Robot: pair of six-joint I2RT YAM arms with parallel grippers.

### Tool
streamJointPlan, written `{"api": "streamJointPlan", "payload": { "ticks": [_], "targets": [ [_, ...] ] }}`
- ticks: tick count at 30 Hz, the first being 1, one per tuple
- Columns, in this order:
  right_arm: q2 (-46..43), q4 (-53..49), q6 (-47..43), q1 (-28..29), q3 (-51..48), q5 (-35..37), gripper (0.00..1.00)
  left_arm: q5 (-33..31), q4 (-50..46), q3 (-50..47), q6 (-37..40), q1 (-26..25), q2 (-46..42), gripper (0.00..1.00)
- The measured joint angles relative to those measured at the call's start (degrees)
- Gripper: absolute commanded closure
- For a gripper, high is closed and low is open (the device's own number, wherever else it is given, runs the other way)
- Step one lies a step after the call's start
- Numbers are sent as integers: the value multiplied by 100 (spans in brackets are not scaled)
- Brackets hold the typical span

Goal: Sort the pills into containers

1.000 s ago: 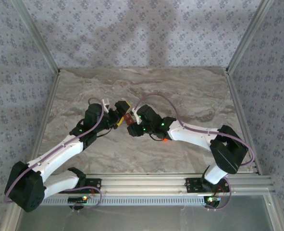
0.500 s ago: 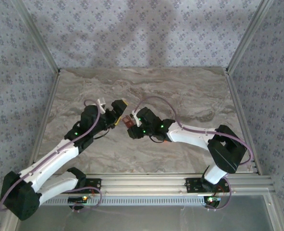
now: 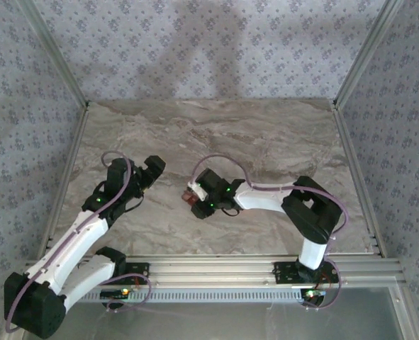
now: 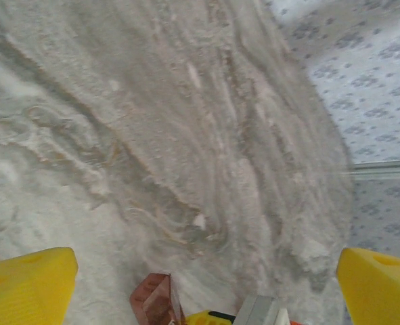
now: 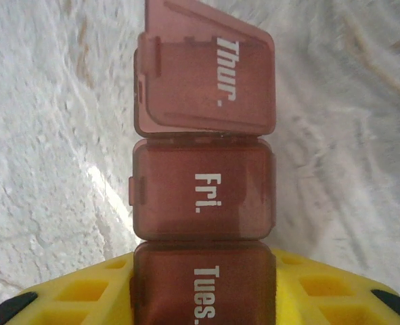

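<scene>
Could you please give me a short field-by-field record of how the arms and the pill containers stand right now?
surface: marble table
containers strip: dark red-brown, lids labelled by day
Thur. lid: looks tilted up, ajar
Fri. lid: flat, shut
right gripper: fingers against both sides of the Tues. compartment
left gripper: open wide, left of the strip in the top view

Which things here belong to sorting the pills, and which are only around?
For the job: pill box, right hand gripping it, left hand open.
Only around: table, walls, metal rail.
</scene>
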Motion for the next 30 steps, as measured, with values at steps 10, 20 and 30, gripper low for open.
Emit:
{"api": "streamJointPlan", "payload": {
  "ticks": [10, 20, 30],
  "targets": [
    [181, -153, -459, 229, 160, 345, 15, 173, -170, -74, 221, 57, 11, 2],
    [68, -780, -321, 210, 188, 1220, 14, 354, -256, -46, 404, 63, 131, 2],
    [72, -1475, -90, -424, 514, 1904, 16, 413, -341, 208, 627, 63, 328, 2]
  ]
}}
